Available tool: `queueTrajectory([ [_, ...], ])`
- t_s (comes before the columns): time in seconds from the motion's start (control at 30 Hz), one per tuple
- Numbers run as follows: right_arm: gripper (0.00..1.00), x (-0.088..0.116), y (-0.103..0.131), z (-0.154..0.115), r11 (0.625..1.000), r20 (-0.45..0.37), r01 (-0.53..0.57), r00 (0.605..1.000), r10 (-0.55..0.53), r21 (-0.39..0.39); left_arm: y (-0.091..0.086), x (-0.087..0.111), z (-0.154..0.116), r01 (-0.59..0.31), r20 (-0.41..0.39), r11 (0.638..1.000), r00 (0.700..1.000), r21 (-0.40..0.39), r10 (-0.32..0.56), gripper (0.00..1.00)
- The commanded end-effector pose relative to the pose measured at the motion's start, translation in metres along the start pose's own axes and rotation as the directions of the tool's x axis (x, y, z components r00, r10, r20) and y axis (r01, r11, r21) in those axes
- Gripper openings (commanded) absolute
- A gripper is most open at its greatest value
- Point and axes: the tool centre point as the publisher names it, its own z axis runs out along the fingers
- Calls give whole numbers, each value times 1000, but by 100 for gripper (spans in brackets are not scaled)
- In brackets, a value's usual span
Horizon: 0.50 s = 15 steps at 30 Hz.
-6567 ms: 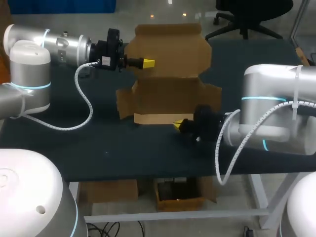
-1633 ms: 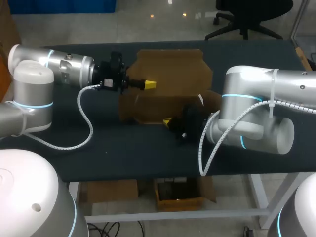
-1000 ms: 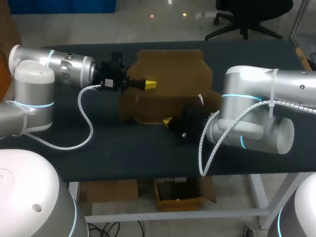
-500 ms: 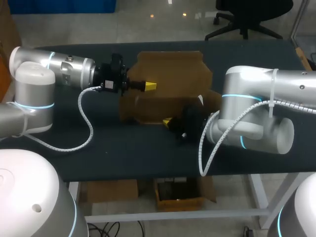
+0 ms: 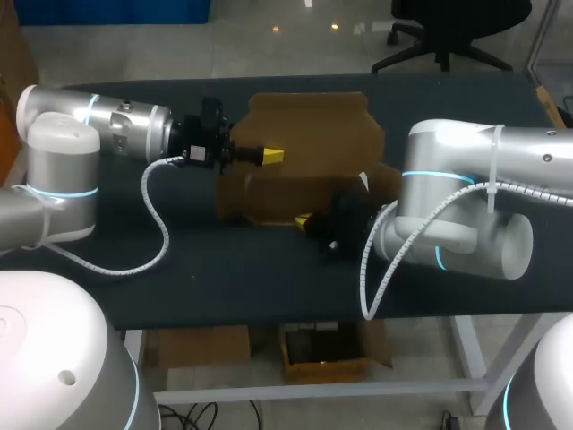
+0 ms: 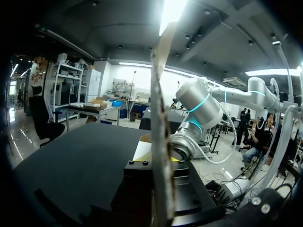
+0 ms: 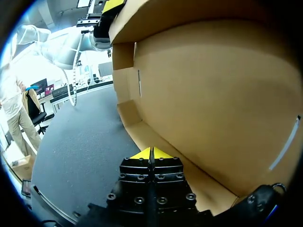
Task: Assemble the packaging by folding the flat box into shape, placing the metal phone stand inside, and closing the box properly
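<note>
That cardboard box [image 5: 313, 143] looks light and floppy, so I'd grip near the creases — left gripper [image 5: 272, 156] jaws pinch its upright panel, right gripper [image 5: 304, 220] jaws sit closed.

Looks like a robotics lab, probably. Left arm [image 5: 116, 125] and right arm [image 5: 474, 179], silver with glowing blue joint rings and spiral-wrapped cables, flank a dark worktop [image 5: 224, 278] on a metal frame; yellow-tipped left end effector [image 5: 272, 156] and right end effector [image 5: 304, 220] meet at a cardboard box [image 5: 313, 125].
</note>
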Motion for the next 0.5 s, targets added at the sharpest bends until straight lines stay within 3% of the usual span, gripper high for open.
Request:
queueTrajectory([
  [0.03,0,3,-5,8,1000,-2,0,1000,0,-1,4,-1,2,-1,0,1000,1000,1,1,0],
  [0.5,0,9,-3,2,1000,-6,13,1000,-13,-11,4,-1,2,-1,0,1000,1000,1,1,0],
])
